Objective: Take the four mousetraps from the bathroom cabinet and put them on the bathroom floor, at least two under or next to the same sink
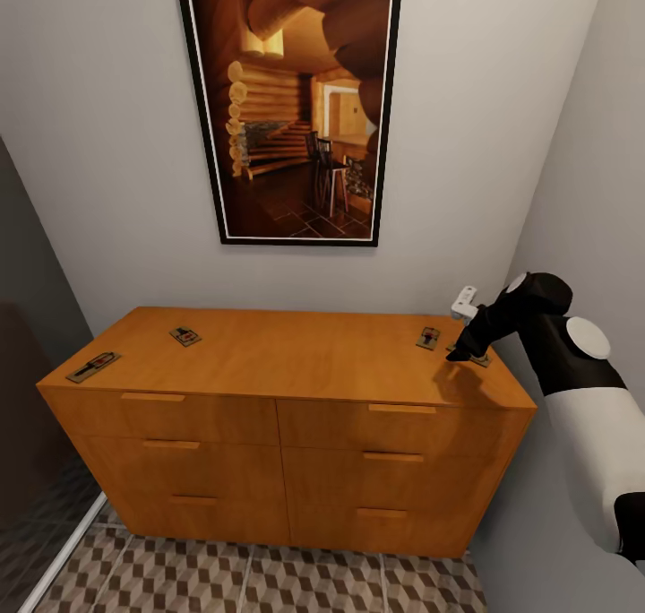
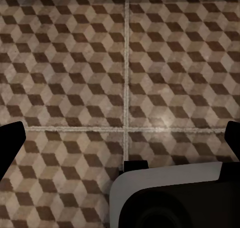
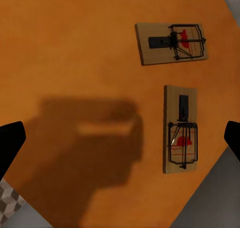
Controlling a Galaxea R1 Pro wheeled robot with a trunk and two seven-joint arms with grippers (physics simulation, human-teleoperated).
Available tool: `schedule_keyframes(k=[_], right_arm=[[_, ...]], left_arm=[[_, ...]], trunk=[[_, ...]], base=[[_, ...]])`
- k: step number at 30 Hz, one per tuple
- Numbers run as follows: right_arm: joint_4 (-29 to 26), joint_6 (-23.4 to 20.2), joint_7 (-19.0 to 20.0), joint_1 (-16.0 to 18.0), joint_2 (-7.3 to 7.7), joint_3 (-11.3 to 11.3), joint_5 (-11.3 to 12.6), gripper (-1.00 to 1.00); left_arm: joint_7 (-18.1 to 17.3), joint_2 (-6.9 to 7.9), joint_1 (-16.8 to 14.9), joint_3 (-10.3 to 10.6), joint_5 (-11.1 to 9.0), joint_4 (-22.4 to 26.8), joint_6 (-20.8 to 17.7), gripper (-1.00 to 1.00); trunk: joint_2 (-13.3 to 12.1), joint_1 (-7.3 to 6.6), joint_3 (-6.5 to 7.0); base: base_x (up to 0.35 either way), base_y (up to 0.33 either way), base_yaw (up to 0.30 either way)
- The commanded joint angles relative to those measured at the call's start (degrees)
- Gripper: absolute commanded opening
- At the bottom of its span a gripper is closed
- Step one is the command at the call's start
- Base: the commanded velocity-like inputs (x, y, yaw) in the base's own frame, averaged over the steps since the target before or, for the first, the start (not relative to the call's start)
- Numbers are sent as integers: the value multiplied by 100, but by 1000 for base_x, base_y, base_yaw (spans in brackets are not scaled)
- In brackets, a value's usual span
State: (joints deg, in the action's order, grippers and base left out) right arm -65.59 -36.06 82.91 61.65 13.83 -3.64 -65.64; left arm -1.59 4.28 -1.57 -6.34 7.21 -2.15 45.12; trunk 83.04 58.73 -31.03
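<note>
Four mousetraps lie on top of the cabinet (image 1: 287, 362): one at its far left edge (image 1: 93, 366), one just right of it (image 1: 185, 335), and two at the right end (image 1: 429, 337), (image 1: 479, 358). The right end effector (image 1: 460, 353) hovers above the rightmost pair, fingers spread, holding nothing; its shadow falls on the orange wood beside them. The left end effector (image 2: 120, 138), also spread and empty, points at the bathroom floor (image 2: 75, 63). A framed picture (image 1: 296, 102) hangs above the cabinet.

right arm: extended forward, wrist bent down | right claw (image 1: 463, 353): fingers spread | left claw (image 2: 120, 138): fingers spread
</note>
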Motion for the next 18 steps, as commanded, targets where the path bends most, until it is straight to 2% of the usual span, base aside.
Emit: schedule_keyframes(k=[1, 12, 18], right_arm=[[-6, -59, 34, 5, 5, -10, -25, 100], [1, -76, -1, 5, 6, 74, -20, 100], [5, -81, -14, 5, 5, 301, -19, 100]], left_arm=[[-17, 3, -10, -51, 43, -22, 32, 100], [-17, 3, -10, -46, 43, -22, 32, 100], [-17, 3, -10, -44, 43, -22, 32, 100]], trunk=[[3, 0, -6], [3, 0, -6], [3, 0, -6]], base=[[0, 0, 0], [0, 0, 0], [0, 0, 0]])
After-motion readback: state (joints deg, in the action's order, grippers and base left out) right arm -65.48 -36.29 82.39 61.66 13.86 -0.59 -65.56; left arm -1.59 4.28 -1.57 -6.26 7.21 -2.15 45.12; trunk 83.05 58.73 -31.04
